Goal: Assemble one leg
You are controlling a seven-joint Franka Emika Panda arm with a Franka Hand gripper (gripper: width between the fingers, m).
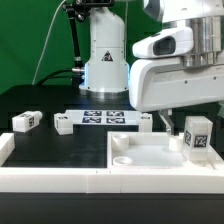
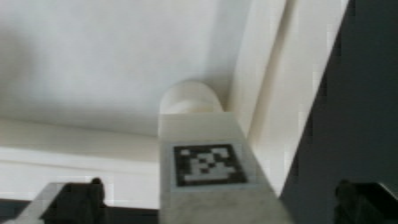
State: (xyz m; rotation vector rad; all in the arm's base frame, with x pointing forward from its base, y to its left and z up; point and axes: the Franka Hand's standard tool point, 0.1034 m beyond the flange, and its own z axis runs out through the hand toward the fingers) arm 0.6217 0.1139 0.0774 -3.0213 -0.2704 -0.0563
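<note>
A leg [image 1: 197, 134], a small white block with a black-and-white tag, stands upright at the corner of the large white tray-like part [image 1: 150, 158] on the exterior view's right. In the wrist view the leg [image 2: 210, 140] runs between my fingers, its rounded far end against the tray part's corner [image 2: 107, 70]. My gripper [image 2: 217, 202] is open: the dark fingertips [image 2: 71, 202] stand well clear of the leg on both sides. In the exterior view my gripper [image 1: 186, 118] hangs just above and behind the leg.
Three more legs lie on the black table: one [image 1: 27, 121] on the exterior view's left, one [image 1: 64, 125] beside it, one [image 1: 146, 121] by the marker board [image 1: 105, 118]. A white wall [image 1: 50, 180] runs along the front. The arm's base [image 1: 104, 55] stands behind.
</note>
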